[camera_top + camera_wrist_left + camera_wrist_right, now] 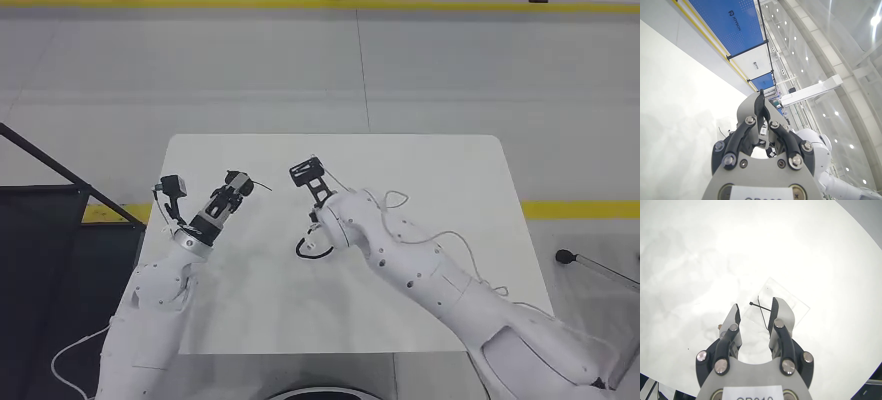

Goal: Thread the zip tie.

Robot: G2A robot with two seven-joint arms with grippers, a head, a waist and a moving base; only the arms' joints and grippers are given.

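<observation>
Right gripper (pixel 755 302): about half open and closing, pointing down at the white table (pixel 430 170). Nothing is held between the ribbed pads.

Thin black plastic zip tie (pixel 762 308): lies flat on a square clear plastic sheet (pixel 783 292), which itself lies on the tabletop. In the right wrist view the tie sits in the gap between the open fingers. Its small square head is free and near the middle of the gap. The strap runs from the head towards one finger and passes out of sight behind that finger's pad. A second length of strap curves across the first, so the tie lies bent, not straight. Cannot tell whether the fingers touch the tie or the sheet.

Left gripper (pixel 761 98): clenched, black pads pressed together near the tips, with a gap between them lower down. Cannot tell whether anything is pinched between them. In the top view this gripper (pixel 238 186) is over the left part of the table, tips aimed towards the middle. It is apart from the right arm, which reaches in from the right side.
</observation>
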